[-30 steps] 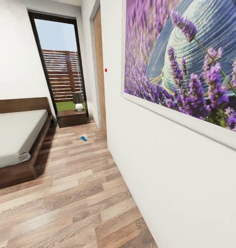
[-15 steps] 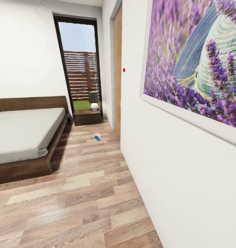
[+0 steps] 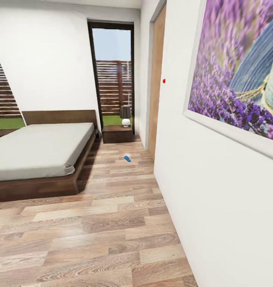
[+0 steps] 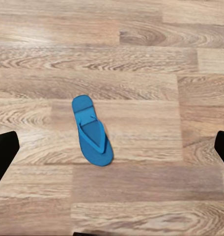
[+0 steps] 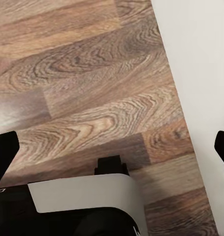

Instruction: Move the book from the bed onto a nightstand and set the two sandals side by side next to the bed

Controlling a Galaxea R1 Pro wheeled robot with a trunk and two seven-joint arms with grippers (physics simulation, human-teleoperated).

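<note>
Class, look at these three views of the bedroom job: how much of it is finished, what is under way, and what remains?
Nothing looks done. One blue sandal lies alone on the wood floor, apart from the bed; another sandal lies on the floor under the left gripper, whose fingers stand wide apart and hold nothing. Both sandals remain to be paired beside the bed. A small object at the bed's left edge is too unclear to identify. The nightstand bears a lamp.

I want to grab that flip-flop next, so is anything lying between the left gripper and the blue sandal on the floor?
Nothing visible does. In the left wrist view the blue sandal lies alone on bare wood floor, between the left gripper's spread fingertips, with no object over or beside it.
</note>
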